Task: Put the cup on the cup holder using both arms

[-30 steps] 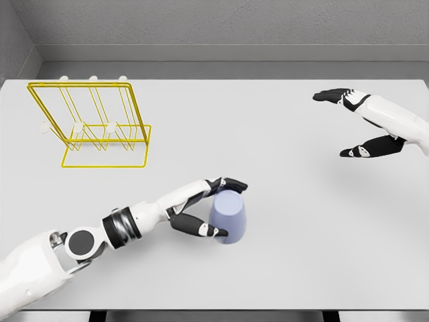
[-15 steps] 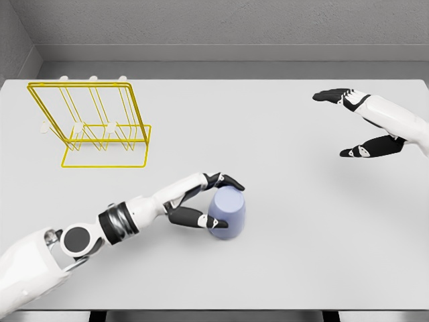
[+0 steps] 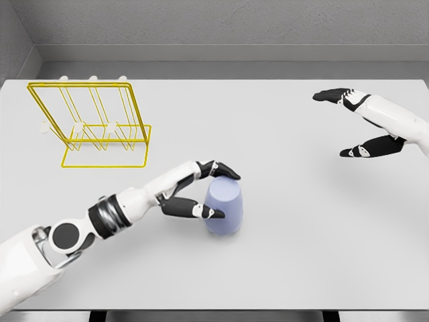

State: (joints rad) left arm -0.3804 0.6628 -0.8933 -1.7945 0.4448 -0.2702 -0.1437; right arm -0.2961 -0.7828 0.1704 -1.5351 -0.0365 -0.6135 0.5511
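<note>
Up and to the left of the cup point(image 3: 224, 206), well apart from it, the yellow wire rack point(image 3: 90, 124) stands on the table point(image 3: 268, 147). Just left of the cup, the left hand point(image 3: 198, 191) wraps it, fingers point(image 3: 224, 170) over its top and thumb low on its side, gripping. The cup stands upright, upside down it seems. Far to the cup's right, the right hand point(image 3: 365, 124) hovers spread and empty, so the left is plainly nearer.
</note>
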